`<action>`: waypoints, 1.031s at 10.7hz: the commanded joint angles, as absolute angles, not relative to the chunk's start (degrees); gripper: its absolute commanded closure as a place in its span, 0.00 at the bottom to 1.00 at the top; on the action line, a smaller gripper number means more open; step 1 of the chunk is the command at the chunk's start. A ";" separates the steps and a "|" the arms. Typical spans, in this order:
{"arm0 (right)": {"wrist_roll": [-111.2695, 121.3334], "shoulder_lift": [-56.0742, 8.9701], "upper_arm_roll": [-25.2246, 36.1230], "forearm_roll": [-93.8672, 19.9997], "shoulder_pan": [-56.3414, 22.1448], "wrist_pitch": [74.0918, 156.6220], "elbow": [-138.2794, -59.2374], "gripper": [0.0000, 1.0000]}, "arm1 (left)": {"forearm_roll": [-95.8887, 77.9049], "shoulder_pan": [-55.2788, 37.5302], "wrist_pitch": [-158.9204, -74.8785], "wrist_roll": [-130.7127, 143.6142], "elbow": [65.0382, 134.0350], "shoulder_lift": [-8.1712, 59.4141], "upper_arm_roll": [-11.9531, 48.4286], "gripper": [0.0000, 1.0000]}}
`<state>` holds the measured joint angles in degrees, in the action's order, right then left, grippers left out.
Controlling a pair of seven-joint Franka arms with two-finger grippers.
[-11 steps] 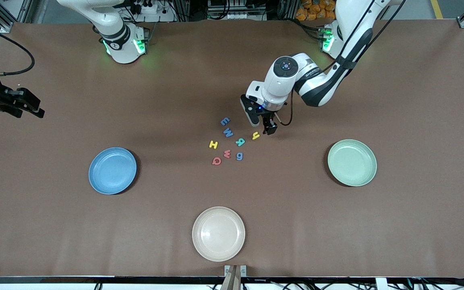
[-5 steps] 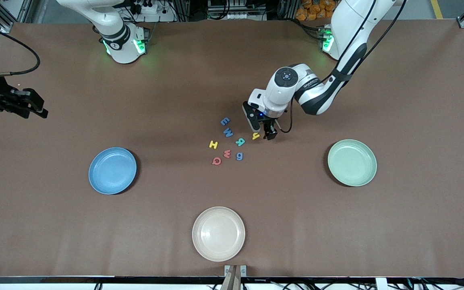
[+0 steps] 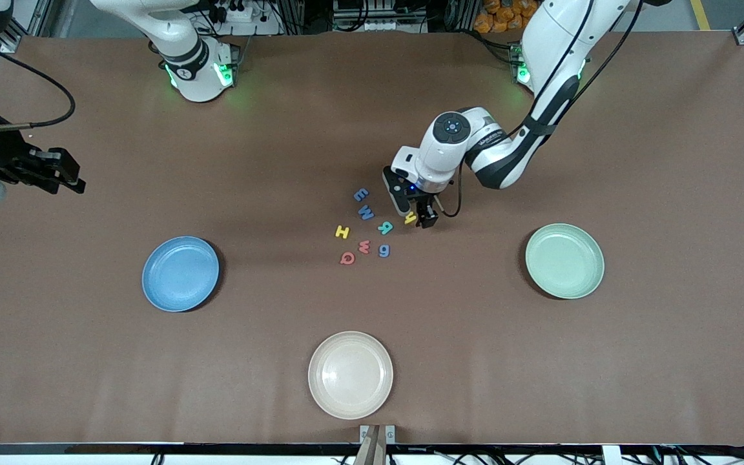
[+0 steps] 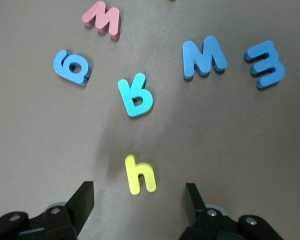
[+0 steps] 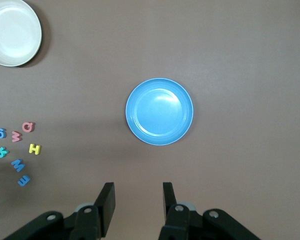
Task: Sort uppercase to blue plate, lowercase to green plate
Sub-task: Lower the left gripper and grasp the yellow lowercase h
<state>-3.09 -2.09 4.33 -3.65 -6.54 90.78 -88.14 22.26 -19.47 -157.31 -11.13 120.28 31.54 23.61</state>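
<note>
Left wrist view shows the left gripper (image 4: 139, 200) low over the table with its two fingers (image 4: 82, 202) spread wide, and the yellow h (image 4: 139, 174) lies flat on the brown table (image 4: 50, 140) in the gap between them, touched by neither finger. In the front view the left gripper (image 3: 418, 216) is at the cluster's edge toward the left arm's end of the table, with the yellow h (image 3: 410, 218) just beside its fingertips. Next outward is the teal R (image 3: 385, 227), then the blue g (image 3: 384, 250) and the red w (image 3: 364, 246), both nearer the front camera. The blue M (image 3: 365, 212) and the blue E-shaped letter (image 3: 361, 194) lie farther from the camera, the yellow H (image 3: 343, 231) toward the right arm's end, and the red Q (image 3: 347, 258) nearest the camera. The green plate (image 3: 564, 260) sits well apart toward the left arm's end, the blue plate (image 3: 180, 273) well apart toward the right arm's end, and a cream plate (image 3: 350, 374) lies near the front edge. The right gripper (image 3: 68, 181) is held above bare table at the right arm's end; the right wrist view shows its fingers (image 5: 106, 202) parted around nothing, with the blue plate (image 5: 159, 111) below.
</note>
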 commanded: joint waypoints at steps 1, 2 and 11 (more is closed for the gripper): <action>-4.39 -2.29 4.39 -4.66 -7.03 90.70 -87.45 0.57 | 23.91 -21.44 -157.68 -9.06 118.30 33.49 21.89 0.19; -4.39 -2.63 4.39 -4.66 -7.29 90.70 -87.45 0.61 | 24.08 -21.53 -157.68 -8.70 118.39 33.66 21.80 0.21; -5.01 -3.78 4.31 -4.57 -8.17 90.79 -87.45 0.95 | 26.36 -22.06 -157.68 -7.38 118.48 35.07 21.01 0.32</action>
